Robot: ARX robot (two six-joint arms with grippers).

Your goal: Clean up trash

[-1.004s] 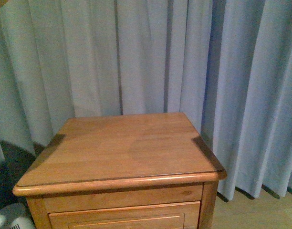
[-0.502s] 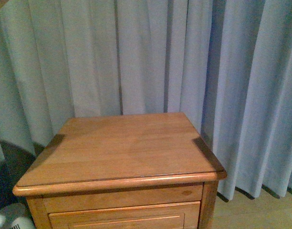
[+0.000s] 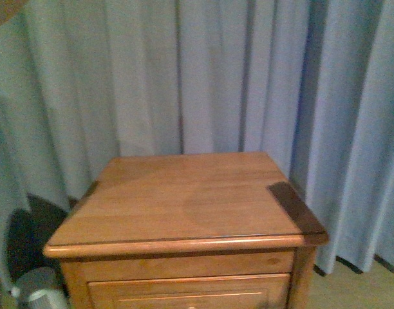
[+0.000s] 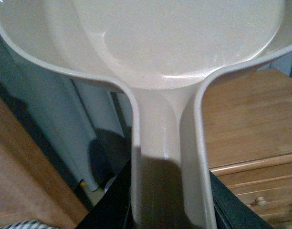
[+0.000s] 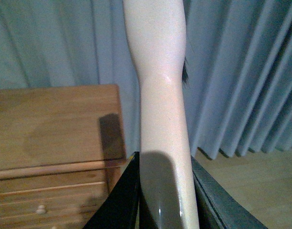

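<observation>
Across the back of the front view you've got a blue-grey curtain [image 3: 203, 77] hanging in long folds, filling the upper half and running down both sides of the frame. Dead centre and low sits the wooden nightstand [image 3: 190, 199], with its top bare apart from a dark shadow [image 3: 297, 209] on the right-hand edge, and its drawer fronts [image 3: 184, 265] cut off by the bottom of the frame. A strip of pale floor [image 3: 364, 290] shows in the lower right corner. Down in the lower left corner, just beside the nightstand, there's a small grey round thing [image 3: 39, 290] that's too blurry for you to identify. On your left wrist camera the dustpan [image 4: 174, 38] takes up most of the shot. It's a pale pinkish pan that looks empty, and its long handle runs back into the left gripper [image 4: 167, 205], whose black jaws sit tight against both sides of the handle, so it's clamped on. The nightstand shows past the pan here too, including a little drawer knob [image 4: 260, 201]. On the right wrist camera the right gripper [image 5: 165, 200] is likewise closed around a pale handle [image 5: 160, 95], jaws pressed to either side, and a dark bristly tuft [image 5: 186, 74] pokes out from behind it. Another drawer knob [image 5: 40, 209] is visible beside that gripper. As for the trash, the paper wad doesn't show in any of the three views, so you can't tell where it is right now.
</observation>
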